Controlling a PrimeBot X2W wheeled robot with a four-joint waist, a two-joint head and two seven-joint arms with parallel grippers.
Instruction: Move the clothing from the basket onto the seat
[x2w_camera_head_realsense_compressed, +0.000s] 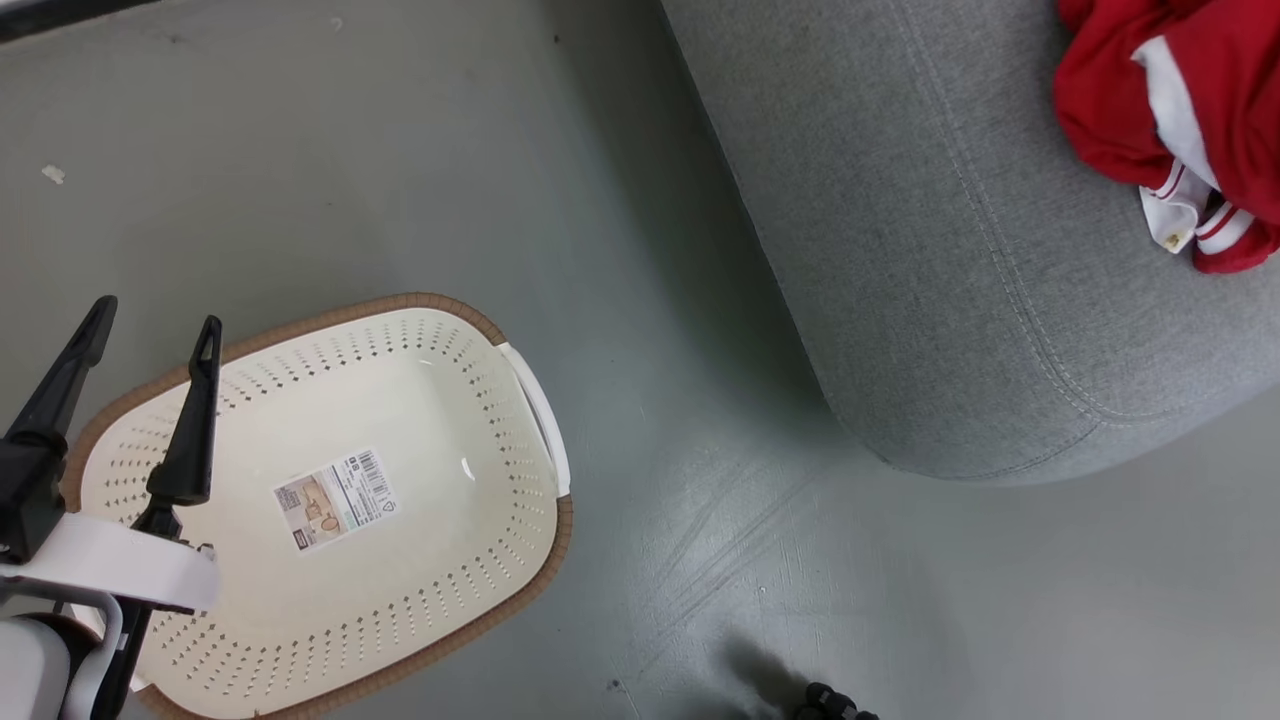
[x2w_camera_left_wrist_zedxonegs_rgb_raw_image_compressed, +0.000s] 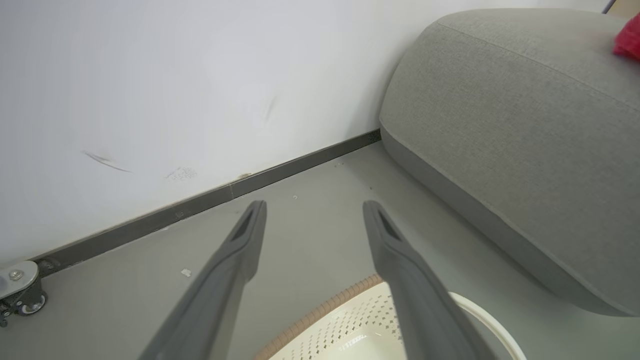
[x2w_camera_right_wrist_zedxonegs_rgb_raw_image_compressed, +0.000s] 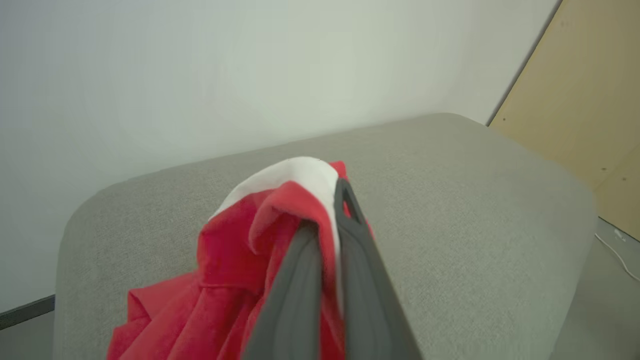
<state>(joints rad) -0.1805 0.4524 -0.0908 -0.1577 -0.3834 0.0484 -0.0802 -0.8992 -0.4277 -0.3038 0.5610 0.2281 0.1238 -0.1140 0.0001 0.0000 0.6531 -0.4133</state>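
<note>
Left gripper (x2w_camera_head_realsense_compressed: 155, 315), lower left of head view: fingers spread, holding nothing, hanging over the basket's (x2w_camera_head_realsense_compressed: 440, 560) left end. Basket floor is bare down to its label (x2w_camera_head_realsense_compressed: 335, 500), no red in it. Clothing (x2w_camera_head_realsense_compressed: 1120, 100) lies bunched on the seat (x2w_camera_head_realsense_compressed: 950, 250), upper right of frame; one garment or two, cannot tell. Right wrist view: right gripper (x2w_camera_right_wrist_zedxonegs_rgb_raw_image_compressed: 327, 210) pinched on a white-trimmed fold. Judgement: transfer barely begun, the carry to the basket still left. Bundle's long axis runs roughly top-to-bottom in head view, striped cuff pointing toward the lower edge.
</note>
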